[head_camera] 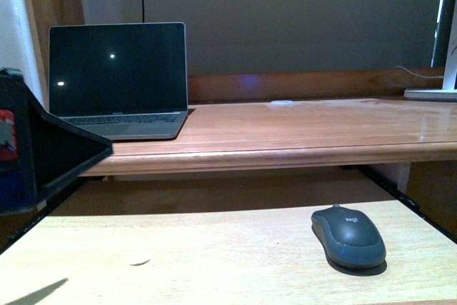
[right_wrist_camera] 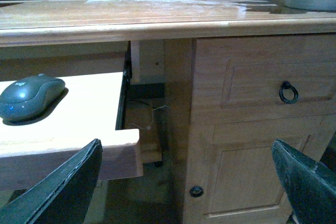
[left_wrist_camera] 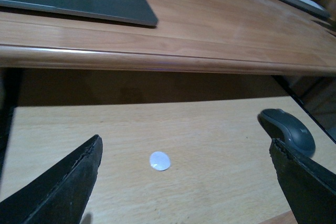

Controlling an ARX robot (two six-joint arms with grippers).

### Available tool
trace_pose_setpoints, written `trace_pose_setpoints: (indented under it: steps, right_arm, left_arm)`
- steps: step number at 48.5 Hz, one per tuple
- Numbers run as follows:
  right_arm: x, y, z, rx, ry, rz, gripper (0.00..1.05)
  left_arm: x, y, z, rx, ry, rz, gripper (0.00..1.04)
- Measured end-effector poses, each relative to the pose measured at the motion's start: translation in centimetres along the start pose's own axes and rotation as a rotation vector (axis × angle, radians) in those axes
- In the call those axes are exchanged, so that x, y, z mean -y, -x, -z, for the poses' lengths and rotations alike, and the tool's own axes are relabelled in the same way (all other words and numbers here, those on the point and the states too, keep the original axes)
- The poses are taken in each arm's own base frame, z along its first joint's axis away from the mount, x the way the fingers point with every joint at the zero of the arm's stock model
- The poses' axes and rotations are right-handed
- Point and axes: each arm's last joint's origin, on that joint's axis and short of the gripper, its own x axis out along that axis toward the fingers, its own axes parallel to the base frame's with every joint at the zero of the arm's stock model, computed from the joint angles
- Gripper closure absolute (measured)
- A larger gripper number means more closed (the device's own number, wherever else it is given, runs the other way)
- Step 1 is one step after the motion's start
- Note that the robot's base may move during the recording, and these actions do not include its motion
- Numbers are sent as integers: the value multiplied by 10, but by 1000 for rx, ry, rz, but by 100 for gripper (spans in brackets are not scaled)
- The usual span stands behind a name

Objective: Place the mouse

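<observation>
The mouse (head_camera: pixel 348 236) is a dark grey oval with a scroll wheel. It lies flat on the right part of the pale pull-out shelf (head_camera: pixel 214 248) under the desk. My left gripper (left_wrist_camera: pixel 186 182) hangs open low over that shelf. The mouse (left_wrist_camera: pixel 289 129) lies just beyond one of its fingers (left_wrist_camera: pixel 307 182), apart from it, and nothing is between the jaws. My right gripper (right_wrist_camera: pixel 186 187) is open and empty off the shelf's right end, facing the desk's cabinet. From there the mouse (right_wrist_camera: pixel 31 96) shows on the shelf, off to one side.
An open laptop (head_camera: pixel 118 80) stands at the desk's (head_camera: pixel 321 133) back left, a lamp base (head_camera: pixel 430 94) at its right. A small flat white disc (left_wrist_camera: pixel 159 161) lies on the shelf. A dark angular shape (head_camera: pixel 43 148) fills the left edge. The cabinet's top drawer has a ring pull (right_wrist_camera: pixel 288 92).
</observation>
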Motion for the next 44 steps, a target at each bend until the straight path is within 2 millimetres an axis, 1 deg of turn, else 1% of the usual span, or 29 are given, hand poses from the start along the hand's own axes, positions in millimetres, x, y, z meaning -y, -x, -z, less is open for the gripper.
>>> trace_pose_setpoints:
  steps: [2, 9, 10, 13, 21, 22, 24, 27, 35, 38, 44]
  right_arm:
    - [0, 0, 0, 0, 0, 0, 7]
    - [0, 0, 0, 0, 0, 0, 7]
    - [0, 0, 0, 0, 0, 0, 7]
    - [0, 0, 0, 0, 0, 0, 7]
    - [0, 0, 0, 0, 0, 0, 7]
    - [0, 0, 0, 0, 0, 0, 7]
    - [0, 0, 0, 0, 0, 0, 7]
    - [0, 0, 0, 0, 0, 0, 7]
    - [0, 0, 0, 0, 0, 0, 7]
    - [0, 0, 0, 0, 0, 0, 7]
    - [0, 0, 0, 0, 0, 0, 7]
  left_arm:
    - [1, 7, 0, 7, 12, -21, 8]
    - [6, 43, 3, 53, 33, -95, 8]
    - [8, 50, 4, 64, 32, -109, 8]
    - [9, 65, 9, 72, 41, -137, 8]
    - [17, 99, 22, 133, 46, -197, 8]
    - [18, 105, 24, 163, 21, -224, 9]
    - [21, 113, 32, 248, -53, -291, 19]
    - [17, 116, 43, 287, -130, -363, 30]
    - [-2, 110, 83, 240, -212, -387, 58]
    - [-7, 109, 89, 231, -223, -391, 69]
    - [-11, 111, 91, 245, -228, -395, 90]
